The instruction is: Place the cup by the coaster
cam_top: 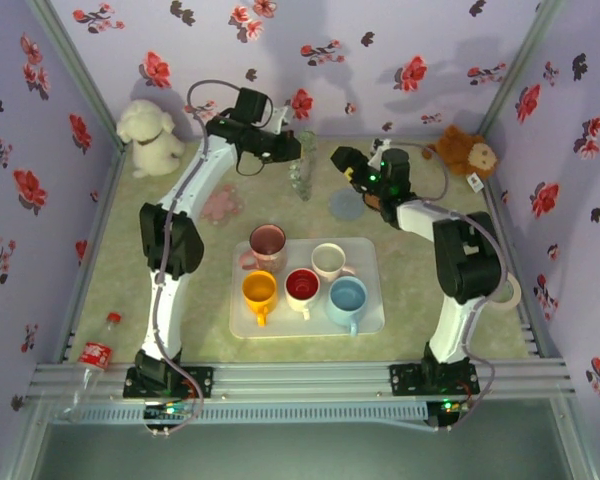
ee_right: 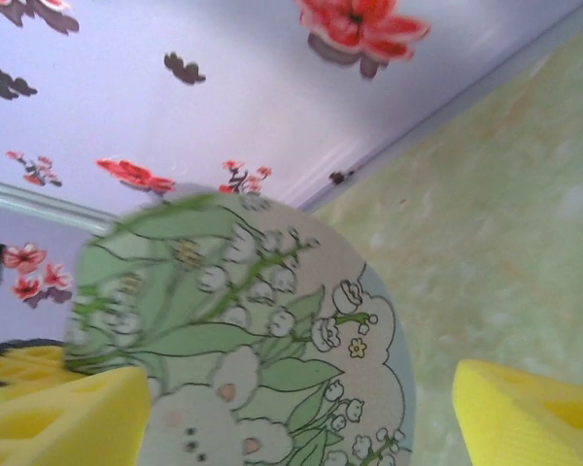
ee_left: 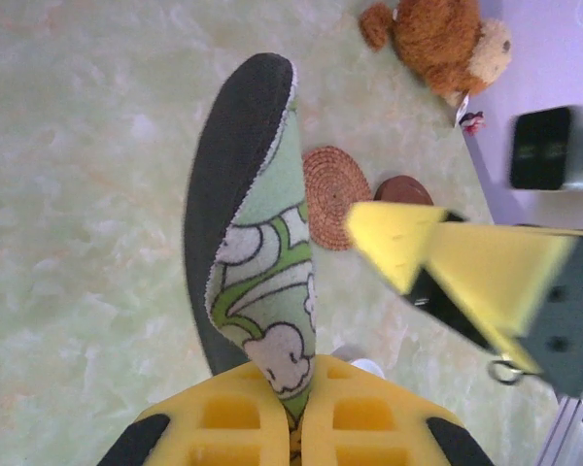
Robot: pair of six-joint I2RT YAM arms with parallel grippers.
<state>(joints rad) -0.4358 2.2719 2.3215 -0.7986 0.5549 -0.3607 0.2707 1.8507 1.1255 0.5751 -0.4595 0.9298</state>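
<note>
Flowered walls close in a green table [cam_top: 120,250]. We see the left gripper [ee_left: 296,413] clamped on a coaster [ee_left: 262,252] held on edge, its lower rim hidden by the fingers. The wrist camera shows its green drawing, but from above it is a thin sliver. The right gripper [ee_right: 291,408] has its fingers apart, empty and clear of the coaster. Five cups [cam_top: 302,285] stand on the tray [cam_top: 370,320], well apart from the coaster.
</note>
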